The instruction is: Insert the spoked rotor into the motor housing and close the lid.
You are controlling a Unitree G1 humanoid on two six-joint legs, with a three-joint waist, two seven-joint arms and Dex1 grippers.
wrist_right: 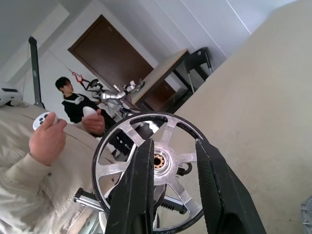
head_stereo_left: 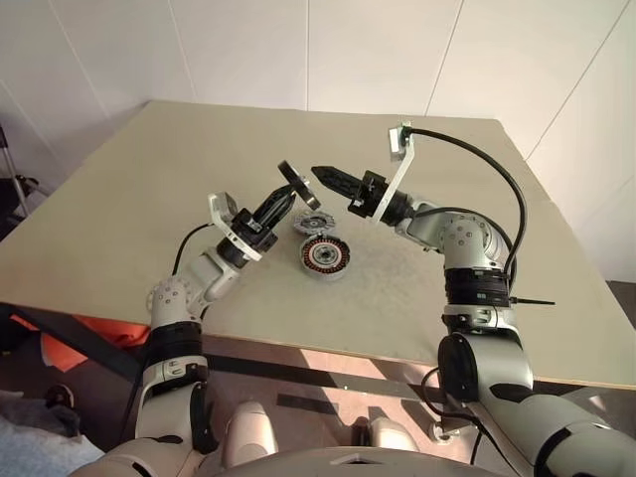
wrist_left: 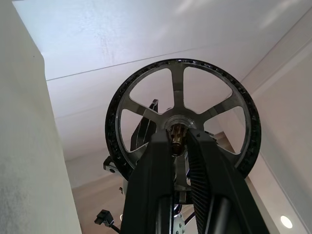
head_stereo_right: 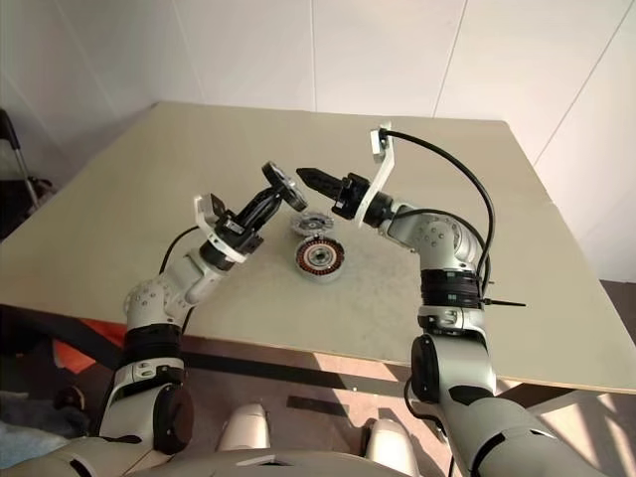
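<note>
My left gripper is shut on the hub shaft of the spoked rotor, a black-rimmed wheel with silver spokes, and holds it tilted in the air above the table. In the left wrist view its fingers pinch the brass shaft at the middle of the rotor. My right gripper points at the rotor from the right, close to it, open and empty. The right wrist view shows its fingertips standing either side of the hub of the rotor. The motor housing, with copper windings, sits on the table below. The grey lid lies just behind it.
The beige table stretches wide on all sides of the parts, with its front edge near me. In the right wrist view a person's hand holds a white controller, and another person stands further back.
</note>
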